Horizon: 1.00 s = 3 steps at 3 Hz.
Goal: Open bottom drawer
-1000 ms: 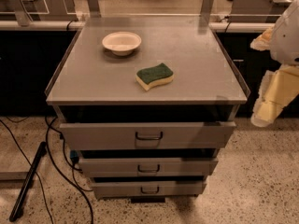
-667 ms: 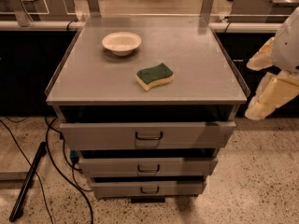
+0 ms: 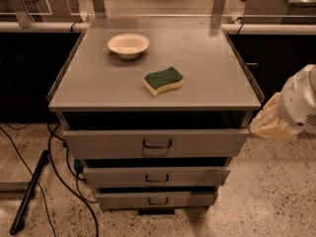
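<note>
- My gripper [image 3: 267,124] has come down. A second ago it hung level with the cabinet top [image 3: 197,58], off the right corner. Now it sits lower, just beside the right end of the top drawer [image 3: 98,143].
- It has also drifted a little nearer the cabinet, and the white arm [image 3: 302,102] behind it has sunk with it.
- Apart or together? I cannot tell from here; the gripper shows only as a pale shape just right of the cabinet. It is clear of every handle.
- The bottom drawer [image 3: 118,200] has not budged. It is the lowest and narrowest of the three fronts, down near the floor, its handle [image 3: 158,201] at the centre.
- So I judge this is still the approach. The descent is the right direction, but nothing on the drawer has been touched yet.
- Still to do: drop past the middle drawer [image 3: 108,177], then swing round from the side to the front centre.
- One caution: the three handles stack in a line, so I must take the lowest.
- The bowl [image 3: 128,44] and sponge [image 3: 163,80] sit unmoved on top, out of my path.
</note>
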### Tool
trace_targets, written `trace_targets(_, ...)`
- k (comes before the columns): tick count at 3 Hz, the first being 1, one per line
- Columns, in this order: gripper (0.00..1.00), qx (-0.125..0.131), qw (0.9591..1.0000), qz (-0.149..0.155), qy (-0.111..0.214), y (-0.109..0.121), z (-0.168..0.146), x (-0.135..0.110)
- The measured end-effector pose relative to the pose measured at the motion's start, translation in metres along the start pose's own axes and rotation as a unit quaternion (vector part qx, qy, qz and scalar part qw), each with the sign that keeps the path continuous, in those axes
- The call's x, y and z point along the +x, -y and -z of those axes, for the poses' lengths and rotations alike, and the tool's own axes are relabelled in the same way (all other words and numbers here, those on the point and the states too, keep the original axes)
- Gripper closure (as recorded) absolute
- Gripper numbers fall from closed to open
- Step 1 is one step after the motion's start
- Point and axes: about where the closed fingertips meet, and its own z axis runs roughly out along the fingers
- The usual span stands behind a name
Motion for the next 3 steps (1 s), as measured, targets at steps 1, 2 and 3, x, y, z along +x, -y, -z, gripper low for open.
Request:
trace_targets(1,1.00,-0.029,0.9988,-0.036,0.014,-0.043,-0.071,0.028)
trace_targets(2,1.00,-0.030,0.9989,-0.033,0.012,-0.045,-0.077,0.031)
trace_targets(3,1.00,-0.035,0.9993,-0.009,0.001,-0.061,-0.114,0.047)
